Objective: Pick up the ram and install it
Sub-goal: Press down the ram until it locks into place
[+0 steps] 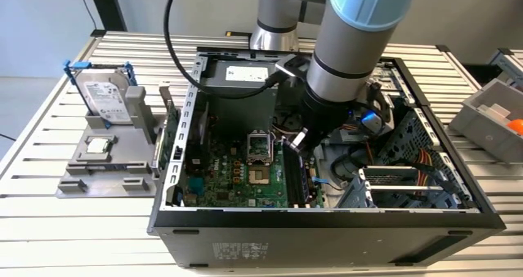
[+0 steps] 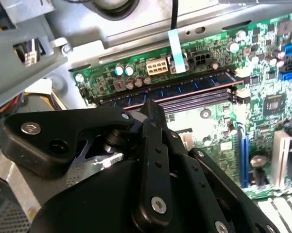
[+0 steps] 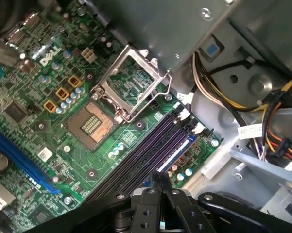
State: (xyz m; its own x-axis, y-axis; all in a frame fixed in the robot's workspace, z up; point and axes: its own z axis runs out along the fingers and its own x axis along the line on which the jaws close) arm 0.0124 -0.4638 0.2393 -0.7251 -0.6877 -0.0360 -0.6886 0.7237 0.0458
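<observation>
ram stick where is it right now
The thin blue-green ram stick stands in a black motherboard slot in the second wrist view, beside the board's edge connectors, just beyond the black pincer.

The ram sits in a motherboard slot, inside the computer case.

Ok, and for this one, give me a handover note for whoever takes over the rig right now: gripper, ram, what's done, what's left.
Gripper: down inside the open computer case, directly over the memory slots. Whether it is open or shut cannot be told.
Ram: in the second wrist view it stands along the slot nearest the motherboard's edge, just beyond the gripper.
Done: the ram is off its holder and in a slot.
Left: it is not clear whether the ram is pressed fully home and latched, or whether the gripper is touching it.
</observation>
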